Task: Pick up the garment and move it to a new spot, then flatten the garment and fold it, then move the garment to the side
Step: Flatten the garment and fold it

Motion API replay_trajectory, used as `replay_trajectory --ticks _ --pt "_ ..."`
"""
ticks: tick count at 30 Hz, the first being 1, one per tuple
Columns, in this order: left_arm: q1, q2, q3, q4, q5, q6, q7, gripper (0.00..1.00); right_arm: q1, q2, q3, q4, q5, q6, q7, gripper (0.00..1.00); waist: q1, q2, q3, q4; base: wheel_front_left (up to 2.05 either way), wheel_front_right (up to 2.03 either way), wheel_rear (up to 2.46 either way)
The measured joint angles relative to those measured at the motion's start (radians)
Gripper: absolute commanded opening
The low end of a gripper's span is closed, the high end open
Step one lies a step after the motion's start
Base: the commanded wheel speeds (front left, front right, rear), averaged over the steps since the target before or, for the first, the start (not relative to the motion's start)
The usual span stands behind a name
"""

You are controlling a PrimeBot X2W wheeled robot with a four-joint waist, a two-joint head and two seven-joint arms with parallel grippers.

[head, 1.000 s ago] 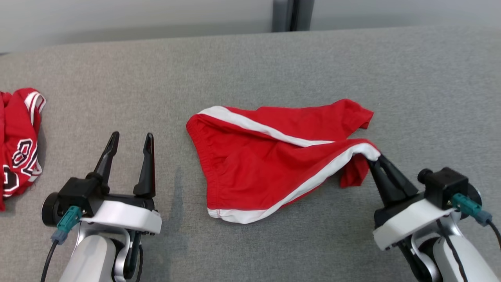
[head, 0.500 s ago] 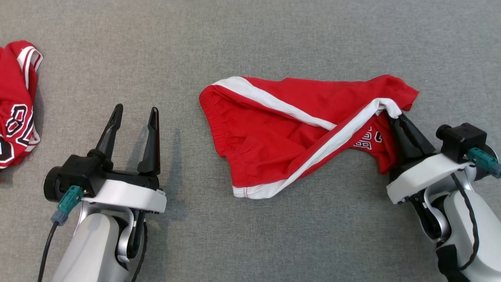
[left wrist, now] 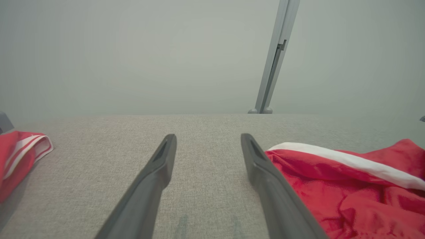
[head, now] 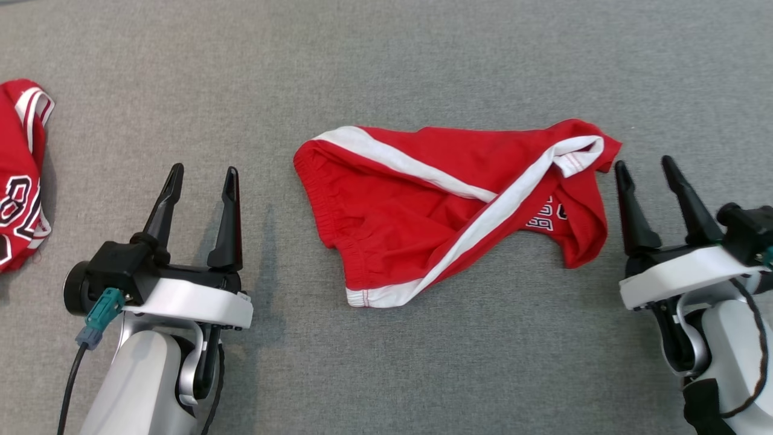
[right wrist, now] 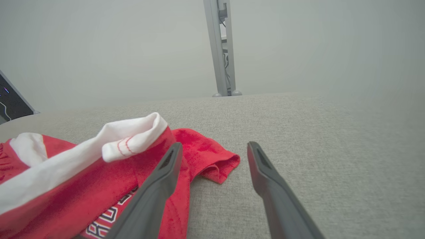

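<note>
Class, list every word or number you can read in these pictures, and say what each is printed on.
"8": black with a white edge, lying sideways on the jersey; the figure beside it is cut off by the picture's edge.
Lettering on the shorts: partly hidden under a fold, too little shows to read.
No other text.

Mid-frame, the red cloth shorts with white side stripes [head: 423, 217] are showing a soft, matt knit, creasing loosely. The grey fabric table covering [head: 386, 72] is looking coarse-woven, matt and finely speckled. The dark fingers of the left gripper [head: 202, 175] and right gripper [head: 643, 163] are reading as matt plastic. The white wrist shell [head: 193, 305], lower left, is showing a smooth satin sheen. The grey upright post [left wrist: 274, 56] is appearing as smooth metal.
</note>
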Motion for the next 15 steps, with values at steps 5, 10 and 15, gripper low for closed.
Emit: replay_trajectory --ticks 5,10,15 --pt "0.011 0.002 0.008 0.005 0.0 0.004 -0.001 1.0 0.046 0.015 -0.077 -0.063 -0.034 0.0 -0.014 1.0 0.0 0.0 -0.037 -0.018 0.0 0.0 0.0" --pt "0.054 0.005 0.015 0.01 -0.001 0.005 -0.001 1.0 0.113 0.034 -0.123 -0.138 -0.086 0.0 -0.016 1.0 0.0 0.0 -0.09 -0.028 0.0 0.0 0.0" --pt "0.108 0.015 0.021 0.005 -0.001 0.013 -0.001 1.0 0.196 0.055 -0.13 -0.204 -0.125 0.0 -0.005 1.0 0.0 0.0 -0.141 -0.041 0.0 0.0 0.0"
